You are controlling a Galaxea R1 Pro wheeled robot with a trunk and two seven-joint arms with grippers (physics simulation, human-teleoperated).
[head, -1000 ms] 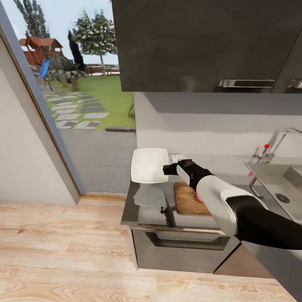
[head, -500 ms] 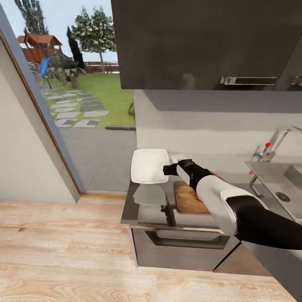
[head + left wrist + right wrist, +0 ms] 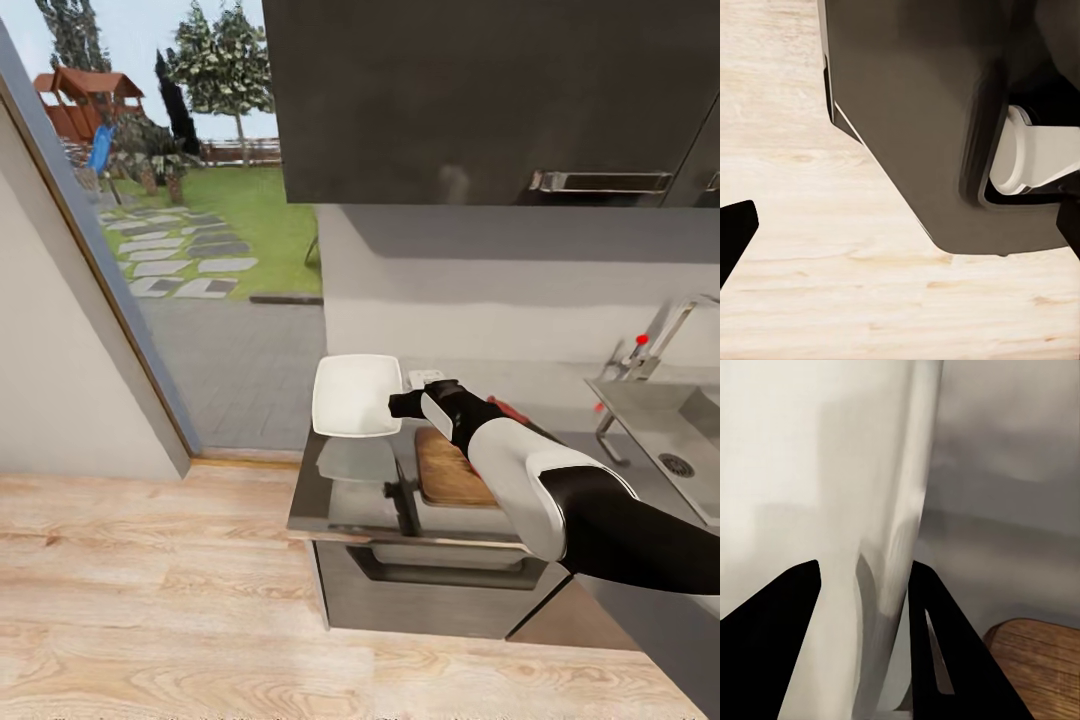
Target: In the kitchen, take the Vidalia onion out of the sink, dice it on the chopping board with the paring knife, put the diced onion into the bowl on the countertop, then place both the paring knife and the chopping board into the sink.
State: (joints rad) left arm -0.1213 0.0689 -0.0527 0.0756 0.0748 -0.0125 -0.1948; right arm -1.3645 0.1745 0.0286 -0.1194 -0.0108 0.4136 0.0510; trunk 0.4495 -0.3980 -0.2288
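While my left tool (image 3: 900, 229) hung low over the wood floor (image 3: 802, 157), its jaws standing wide with nothing between them, it posed no threat to the work. Nearest on the counter (image 3: 350, 500) lay the chopping board (image 3: 445, 470), half hidden under my right forearm, and I judged that a sagging elbow could drag across it and shove it toward the front edge. A reddish scrap (image 3: 508, 408) showed beside the forearm; I could not tell whether it was the Vidalia onion or the handle of the paring knife, and either could be swept off by the same careless sweep. Beyond the board, my right tool (image 3: 405, 403) straddled the near rim of the bowl (image 3: 355, 393), one finger inside the white wall and one outside, parted somewhat. The pads pressed on the rim and held the bowl up. That was the main worry: the bowl sat at the far left corner of the counter, close to the end, so a push rather than a firm pinch might slide it over onto the floor. A one-sided hold on a shallow rim could also let it tip or twist free. Well off to the right, the sink (image 3: 665, 425) stood apart from all this.
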